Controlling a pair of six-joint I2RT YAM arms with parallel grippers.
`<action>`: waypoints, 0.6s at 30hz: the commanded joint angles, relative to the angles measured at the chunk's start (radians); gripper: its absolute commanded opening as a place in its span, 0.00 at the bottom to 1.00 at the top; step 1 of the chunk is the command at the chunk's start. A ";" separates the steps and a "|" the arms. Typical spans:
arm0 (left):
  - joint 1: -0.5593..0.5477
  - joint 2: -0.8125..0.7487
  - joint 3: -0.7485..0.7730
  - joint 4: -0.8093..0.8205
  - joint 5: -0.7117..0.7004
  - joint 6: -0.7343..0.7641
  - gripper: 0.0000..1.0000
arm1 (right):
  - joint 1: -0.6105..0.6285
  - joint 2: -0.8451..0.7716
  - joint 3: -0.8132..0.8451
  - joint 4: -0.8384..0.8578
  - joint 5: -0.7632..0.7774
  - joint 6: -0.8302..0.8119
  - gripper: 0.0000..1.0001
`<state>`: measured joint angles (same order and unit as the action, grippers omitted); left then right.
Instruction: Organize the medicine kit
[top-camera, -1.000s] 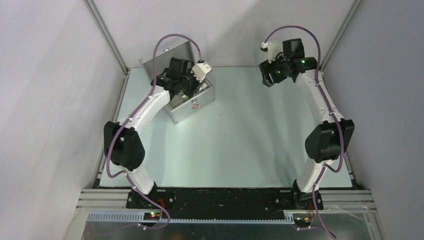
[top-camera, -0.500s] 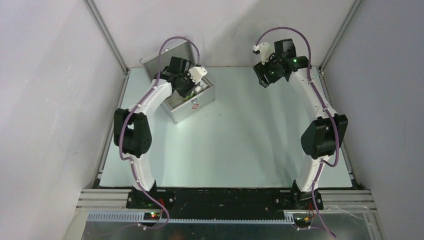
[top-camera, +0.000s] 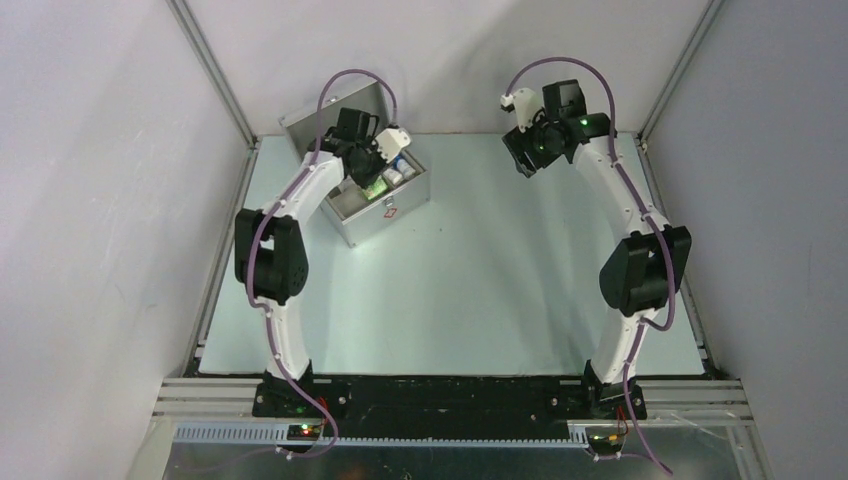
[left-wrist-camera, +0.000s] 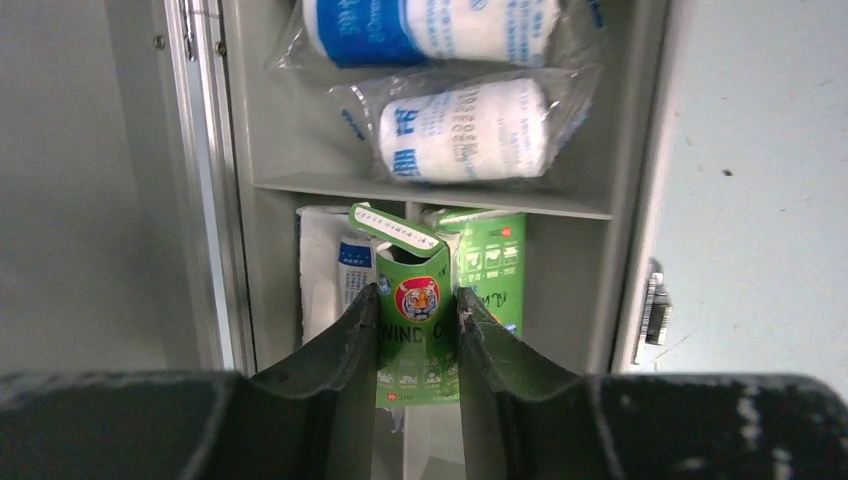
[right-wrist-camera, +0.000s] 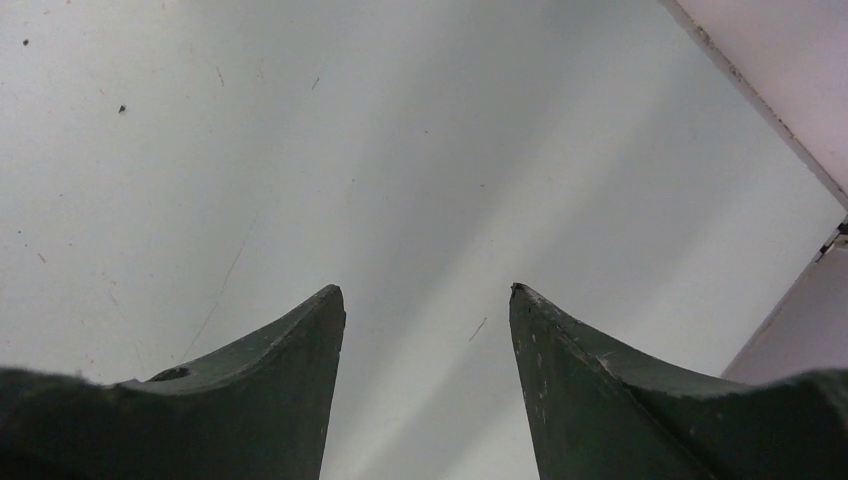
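Observation:
The medicine kit (top-camera: 388, 210) is a silver case at the table's back left, its lid (top-camera: 330, 115) standing open. My left gripper (left-wrist-camera: 417, 295) hangs over its inside and is shut on a green tiger-print box (left-wrist-camera: 416, 330) with an open top flap. Under it lie a second green box (left-wrist-camera: 492, 265) and a white packet (left-wrist-camera: 330, 275). Two wrapped bandage rolls (left-wrist-camera: 465, 130) lie in the farther compartment. My right gripper (right-wrist-camera: 427, 292) is open and empty above bare table at the back right; in the top view (top-camera: 525, 150) it is far from the kit.
The enclosure's walls and metal frame posts (top-camera: 215, 75) close in the table at the back and sides. A wall edge (right-wrist-camera: 770, 110) shows close to my right gripper.
My left arm has come down toward the lid side of the kit, uncovering the items inside. My right gripper has shifted a little left and down.

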<state>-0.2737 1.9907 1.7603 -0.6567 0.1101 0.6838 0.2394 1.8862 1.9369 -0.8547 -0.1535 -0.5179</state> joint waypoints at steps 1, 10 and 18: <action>0.028 0.013 0.060 0.010 -0.023 0.019 0.27 | 0.007 0.018 0.036 0.016 0.011 -0.013 0.66; 0.036 -0.122 0.009 0.008 0.031 0.014 0.29 | 0.010 0.016 0.026 0.014 0.021 -0.020 0.66; 0.042 -0.178 -0.157 -0.005 0.072 0.053 0.30 | 0.018 0.018 0.016 0.014 0.017 -0.021 0.66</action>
<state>-0.2436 1.8366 1.6329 -0.6617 0.1436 0.6926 0.2462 1.9110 1.9373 -0.8551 -0.1398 -0.5289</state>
